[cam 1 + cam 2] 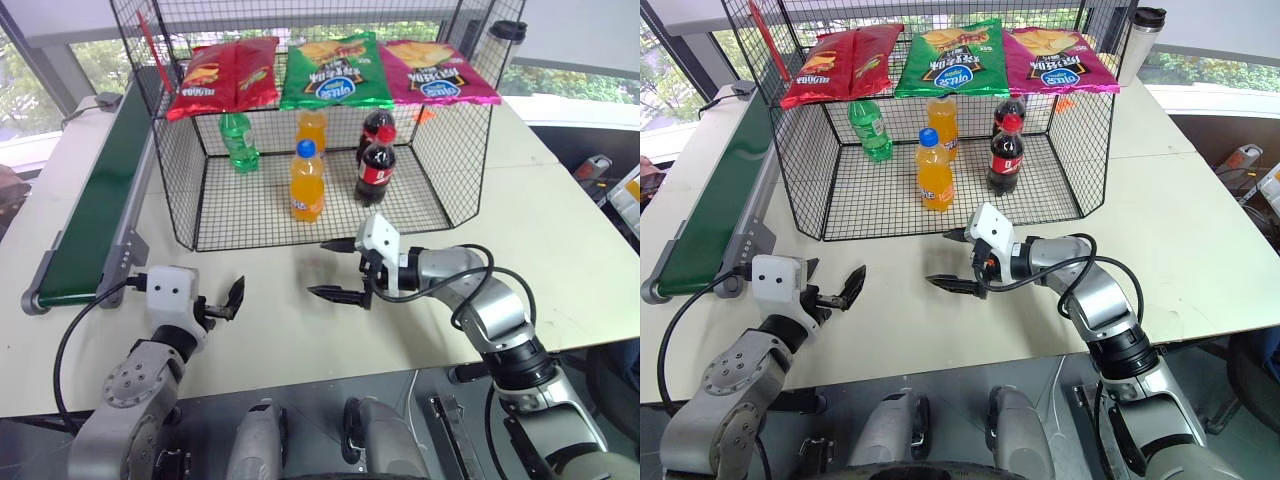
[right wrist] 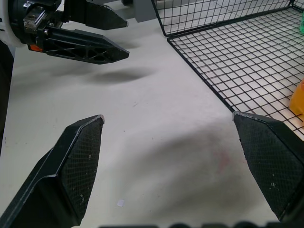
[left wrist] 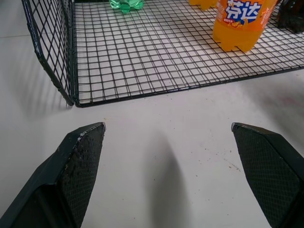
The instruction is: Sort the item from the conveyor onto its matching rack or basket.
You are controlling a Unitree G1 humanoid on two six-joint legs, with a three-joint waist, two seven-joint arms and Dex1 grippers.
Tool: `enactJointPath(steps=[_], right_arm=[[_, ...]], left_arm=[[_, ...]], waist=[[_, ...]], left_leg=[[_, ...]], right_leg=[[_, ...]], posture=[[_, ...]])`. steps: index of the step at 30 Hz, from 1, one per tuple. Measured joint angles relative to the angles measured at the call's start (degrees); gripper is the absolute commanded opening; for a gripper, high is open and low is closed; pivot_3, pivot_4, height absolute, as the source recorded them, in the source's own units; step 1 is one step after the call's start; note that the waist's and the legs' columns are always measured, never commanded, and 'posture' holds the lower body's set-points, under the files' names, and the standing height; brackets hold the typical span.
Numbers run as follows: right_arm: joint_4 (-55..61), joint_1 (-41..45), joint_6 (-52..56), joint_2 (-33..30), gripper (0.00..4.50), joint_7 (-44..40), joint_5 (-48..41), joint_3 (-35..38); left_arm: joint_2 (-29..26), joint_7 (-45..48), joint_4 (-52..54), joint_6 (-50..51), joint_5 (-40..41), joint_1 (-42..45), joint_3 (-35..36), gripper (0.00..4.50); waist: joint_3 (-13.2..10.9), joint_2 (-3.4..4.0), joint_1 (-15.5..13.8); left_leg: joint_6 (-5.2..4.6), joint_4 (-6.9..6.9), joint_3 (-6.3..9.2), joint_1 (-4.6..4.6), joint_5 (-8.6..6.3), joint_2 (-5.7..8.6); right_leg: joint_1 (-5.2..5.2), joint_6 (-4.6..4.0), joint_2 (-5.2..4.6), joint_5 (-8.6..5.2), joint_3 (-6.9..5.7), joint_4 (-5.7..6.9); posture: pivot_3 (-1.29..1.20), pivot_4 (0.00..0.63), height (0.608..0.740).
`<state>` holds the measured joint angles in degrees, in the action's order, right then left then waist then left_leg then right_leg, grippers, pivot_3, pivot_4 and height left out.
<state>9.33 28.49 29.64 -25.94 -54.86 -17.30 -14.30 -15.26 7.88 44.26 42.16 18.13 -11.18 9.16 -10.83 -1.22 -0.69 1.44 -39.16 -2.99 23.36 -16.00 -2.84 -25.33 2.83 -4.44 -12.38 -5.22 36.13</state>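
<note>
The green bottle point(image 1: 238, 141) stands upright inside the cage point(image 1: 178, 190), near its back left corner, under the red chip bag point(image 1: 222, 76) lying on the upper shelf. To its right in the cage stand two orange bottles point(image 1: 307, 181), one behind the other, and then two cola bottles point(image 1: 375, 163), also one behind the other. A green chip bag point(image 1: 336, 70) and a pink one point(image 1: 436, 72) lie beside the red bag on the upper shelf.

The cage sits toward the far side of the bench point(image 1: 560, 230), and the conveyor point(image 1: 95, 200) runs along the bench's left edge, just beside the cage's left wall, with nothing on the stretch of belt I can see. A lidded cup point(image 1: 1143, 35) stands behind the cage's right rear corner.

Both grippers hover over bare benchtop in front of the cage's open side. The left gripper point(image 1: 228, 299) is near the front left part of the bench, its fingers spread wide and holding nothing. The right gripper point(image 1: 335, 268) points left across the front of the cage, close to its front rim, with its fingers point(image 2: 78, 161) likewise wide apart and empty
</note>
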Motion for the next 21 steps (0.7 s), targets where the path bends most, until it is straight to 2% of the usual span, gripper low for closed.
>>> enactJointPath(steps=[21], right_arm=[[0.0,0.0,-0.1,0.0,4.50,-0.2,0.0,0.0]], left_arm=[[-0.4,0.4,0.8,-0.2,-0.1,0.3,0.0,4.42]], waist=[[0.0,0.00,0.0]], left_leg=[[0.00,0.00,0.00,0.00,0.00,0.00]], right_leg=[[0.00,0.00,0.00,0.00,0.00,0.00]], posture=[[0.00,0.150,0.740]])
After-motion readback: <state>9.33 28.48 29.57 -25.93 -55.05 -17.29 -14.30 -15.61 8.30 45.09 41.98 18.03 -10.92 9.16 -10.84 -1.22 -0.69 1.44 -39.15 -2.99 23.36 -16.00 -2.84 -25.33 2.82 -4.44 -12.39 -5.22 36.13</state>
